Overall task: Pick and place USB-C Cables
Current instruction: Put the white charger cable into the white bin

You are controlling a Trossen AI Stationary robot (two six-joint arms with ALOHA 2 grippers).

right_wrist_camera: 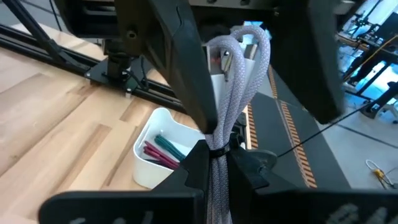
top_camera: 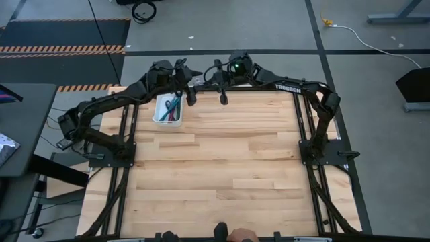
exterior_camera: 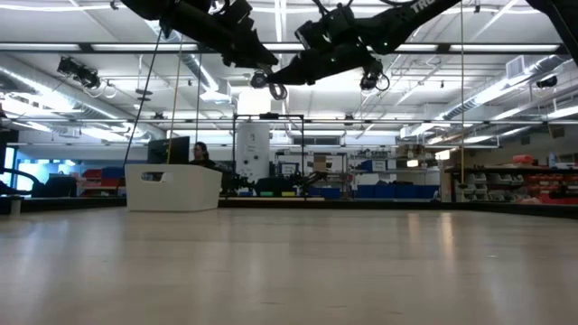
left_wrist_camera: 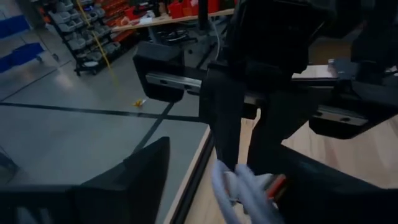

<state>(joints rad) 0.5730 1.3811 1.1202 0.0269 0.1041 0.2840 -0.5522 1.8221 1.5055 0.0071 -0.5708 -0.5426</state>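
Spreading bare and pale across most of the wooden table (top_camera: 228, 168), with a white bin (top_camera: 168, 110) sitting near the far left corner. Lying inside that bin, magenta and teal cables (right_wrist_camera: 163, 151). Hovering raised near the far edge, just beside the bin, the right gripper (right_wrist_camera: 214, 163), clenching its jaws on a pale lilac-grey cable (right_wrist_camera: 233, 93), looped bundle sticking out past the fingertips, tie pinched between them. Facing it close by, the left gripper (top_camera: 186, 89); its jaws parted, cannot tell whether closing. Showing again near the left fingers, the same pale bundle.
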